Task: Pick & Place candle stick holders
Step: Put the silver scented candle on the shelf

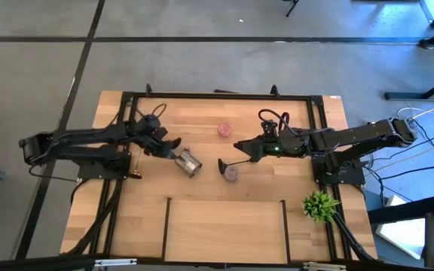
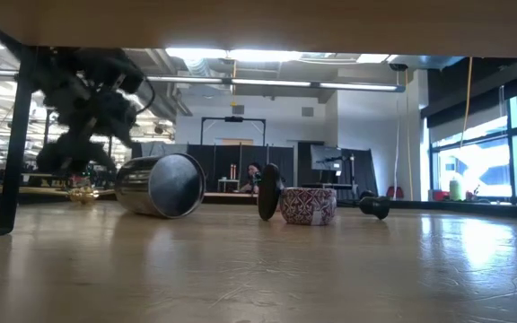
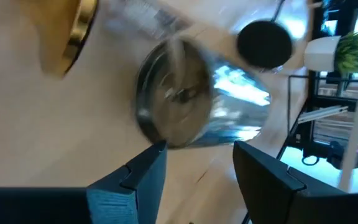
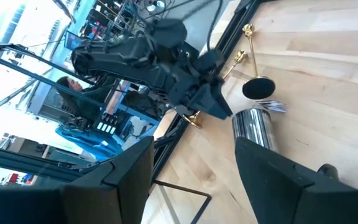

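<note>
Candle stick holders lie scattered on the wooden table (image 1: 224, 226). Silver round holder (image 1: 190, 162) lies on its side left of centre, its open mouth toward the low camera. Left gripper (image 1: 173, 153) sits just beside its base end; in the left wrist view the two fingers (image 3: 143, 176) stand apart, with the holder's base just ahead of them and not gripped. Whether the fingers touch the holder cannot be told. Black holder with the thin stem (image 1: 228, 163) lies tipped over near the table's middle, its disc foot standing on edge just beside a pink glittery holder (image 1: 232, 174), which sits upright. Right gripper (image 1: 239, 146) hovers high above the stem end of the black holder, its fingers spread and holding nothing. A second pink glittery holder (image 1: 223, 129) stands farther back, well apart from both grippers. Small gold holders (image 4: 246, 42) lie near the table's left edge by the left arm's base. Green spiky plant (image 1: 320, 204) stands at the table's right edge.
</note>
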`<control>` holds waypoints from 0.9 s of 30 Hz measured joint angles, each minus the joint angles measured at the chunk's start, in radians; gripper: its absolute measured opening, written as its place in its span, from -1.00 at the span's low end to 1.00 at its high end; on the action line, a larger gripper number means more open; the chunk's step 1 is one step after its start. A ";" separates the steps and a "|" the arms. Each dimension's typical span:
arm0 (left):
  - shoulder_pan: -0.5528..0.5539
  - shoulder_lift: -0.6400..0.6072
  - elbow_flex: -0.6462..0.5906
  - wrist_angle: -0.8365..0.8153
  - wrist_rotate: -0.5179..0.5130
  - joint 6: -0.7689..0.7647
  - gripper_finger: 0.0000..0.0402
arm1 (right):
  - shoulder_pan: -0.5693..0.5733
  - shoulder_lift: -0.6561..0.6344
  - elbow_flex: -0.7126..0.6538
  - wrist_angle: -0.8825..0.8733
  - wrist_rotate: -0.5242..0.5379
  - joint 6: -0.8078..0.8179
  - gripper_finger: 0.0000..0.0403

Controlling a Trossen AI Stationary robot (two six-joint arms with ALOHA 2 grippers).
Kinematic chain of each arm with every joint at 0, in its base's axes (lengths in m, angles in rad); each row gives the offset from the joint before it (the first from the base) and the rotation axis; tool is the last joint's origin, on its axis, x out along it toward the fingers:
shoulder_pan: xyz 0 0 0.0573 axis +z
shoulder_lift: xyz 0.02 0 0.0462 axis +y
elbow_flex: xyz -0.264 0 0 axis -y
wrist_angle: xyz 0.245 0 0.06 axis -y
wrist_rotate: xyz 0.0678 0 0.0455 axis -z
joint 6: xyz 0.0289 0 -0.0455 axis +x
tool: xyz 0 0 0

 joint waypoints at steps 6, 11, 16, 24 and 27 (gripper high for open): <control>-0.092 -0.018 -0.097 0.327 -0.033 -0.208 -0.10 | 0.000 0.000 0.000 -0.001 0.000 0.000 0.14; -0.136 -0.021 -0.098 0.350 -0.104 -0.225 -0.09 | -0.006 0.000 0.000 -0.001 0.000 0.000 0.14; -0.174 -0.021 -0.098 0.335 -0.181 -0.234 -0.09 | -0.006 0.000 0.000 -0.001 0.000 0.000 0.14; -0.228 -0.016 -0.098 0.354 -0.301 -0.259 -0.09 | -0.006 0.000 0.000 -0.001 0.000 0.000 0.14; -0.242 -0.016 -0.098 0.377 -0.361 -0.270 -0.09 | -0.006 0.000 0.000 -0.001 0.000 0.000 0.14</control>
